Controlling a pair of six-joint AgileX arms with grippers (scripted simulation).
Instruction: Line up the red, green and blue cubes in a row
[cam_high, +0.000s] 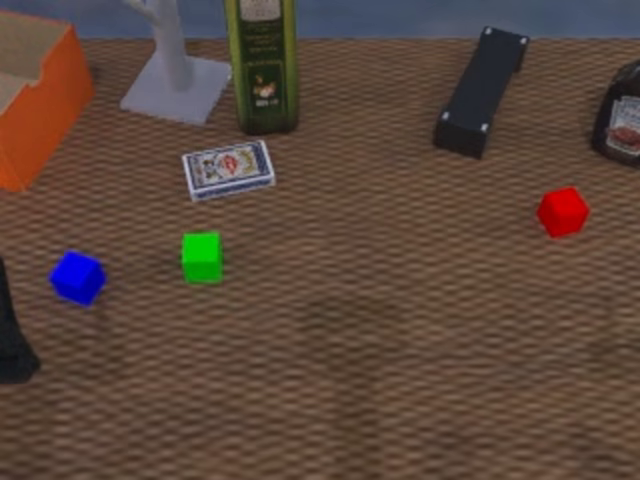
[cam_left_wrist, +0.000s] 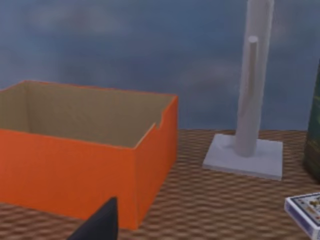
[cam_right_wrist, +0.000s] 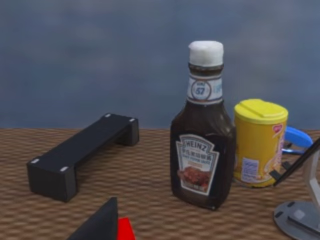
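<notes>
Though both claws are in view, only a dark tip of each shows, so I cannot tell whether they are wide or narrow.
Left claw: a dark tip (cam_left_wrist: 100, 225) at the lower edge of the left wrist view; in the top view a dark part of the left arm (cam_high: 12, 340) is cut off at the left edge, lower half.
Right claw: a dark tip (cam_right_wrist: 100, 222) at the lower edge of the right wrist view; not seen in the top view.
Red cube (cam_high: 562, 211): right of the frame, well apart from the other two; in the right wrist view only a corner (cam_right_wrist: 125, 230) shows, just beside the claw tip.
Green cube (cam_high: 202, 257): left of centre, below the playing-card box (cam_high: 228, 169).
Blue cube (cam_high: 77, 277): far left, near the left arm's dark part, beside the green cube with a gap between.
Orange box (cam_left_wrist: 85, 150): upper left, open-topped, cut off by the top view's edge; the interior that shows holds nothing visible.
Cut off at upper edge: white stand (cam_high: 175, 75), green bottle (cam_high: 262, 65).
Sauce bottle (cam_right_wrist: 202, 145): upper right, half out of the top view; a yellow tub (cam_right_wrist: 259, 142) stands behind it.
Black block (cam_high: 480, 90): upper right of the brown surface (cam_high: 400, 350).
</notes>
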